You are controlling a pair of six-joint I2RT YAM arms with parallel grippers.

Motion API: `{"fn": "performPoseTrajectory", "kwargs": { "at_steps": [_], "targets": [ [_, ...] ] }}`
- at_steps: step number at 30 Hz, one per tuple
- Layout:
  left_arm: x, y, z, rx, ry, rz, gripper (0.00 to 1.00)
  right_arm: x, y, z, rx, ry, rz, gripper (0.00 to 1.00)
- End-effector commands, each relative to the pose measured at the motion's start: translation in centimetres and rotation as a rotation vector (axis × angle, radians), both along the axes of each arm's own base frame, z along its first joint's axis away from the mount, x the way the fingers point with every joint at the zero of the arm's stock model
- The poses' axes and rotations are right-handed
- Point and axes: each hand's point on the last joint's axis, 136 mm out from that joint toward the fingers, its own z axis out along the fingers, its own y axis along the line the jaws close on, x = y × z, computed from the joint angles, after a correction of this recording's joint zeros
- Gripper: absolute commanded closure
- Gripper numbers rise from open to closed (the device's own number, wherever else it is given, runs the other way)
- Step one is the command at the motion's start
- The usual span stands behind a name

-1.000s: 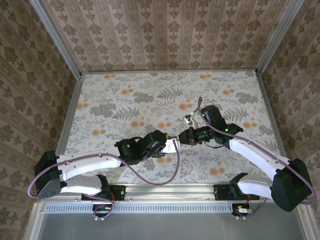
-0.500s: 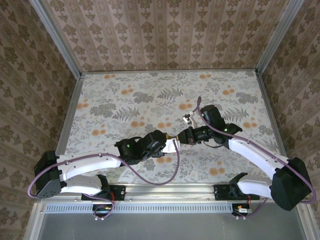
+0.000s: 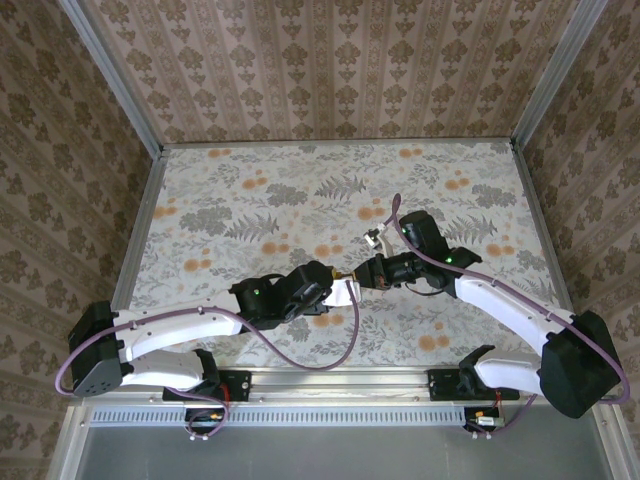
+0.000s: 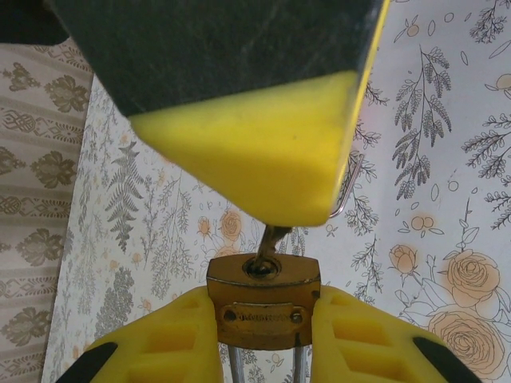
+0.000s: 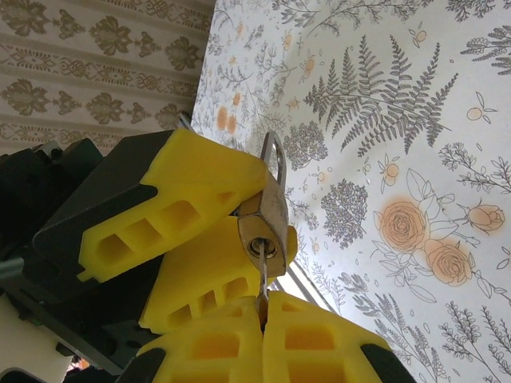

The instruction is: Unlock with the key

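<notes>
Right claw (image 5: 262, 307) pinches key (image 5: 260, 265) inside padlock (image 5: 272, 211) clamped by left claw (image 4: 263, 327).

1. A floral tablecloth (image 3: 300, 190), grey ferns and orange roses, covers the table;
2. Brown damask wallpaper (image 3: 330, 70) lines the three walls, with silver posts (image 3: 108, 75) at the corners;
3. A brass padlock (image 4: 263, 315) with a silver shackle (image 5: 274, 155) sits raised above the cloth.
</notes>
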Motion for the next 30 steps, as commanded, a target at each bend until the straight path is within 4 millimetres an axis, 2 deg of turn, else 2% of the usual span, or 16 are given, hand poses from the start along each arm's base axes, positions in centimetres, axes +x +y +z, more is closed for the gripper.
{"fn": "performPoseTrajectory", "kwargs": {
  "at_steps": [1,9,15,30],
  "targets": [
    [0.1,-0.7,1.3,-0.045,-0.029,-0.009,0.75,-0.6,0.6,0.3,0.019,0.02,0.026,1.0],
    [-0.4,-1.2,1.8,-0.048,-0.045,-0.033,0.75,-0.4,0.8,-0.4,-0.001,0.043,0.014,1.0],
    [-1.5,-2.4,2.5,-0.059,-0.042,-0.075,0.75,-0.3,1.1,-0.7,-0.048,0.029,0.031,1.0],
    [-2.2,-3.6,6.0,-0.179,0.006,-0.099,0.75,-1.1,1.2,-2.4,-0.132,-0.002,0.074,1.0]
  ]
}}
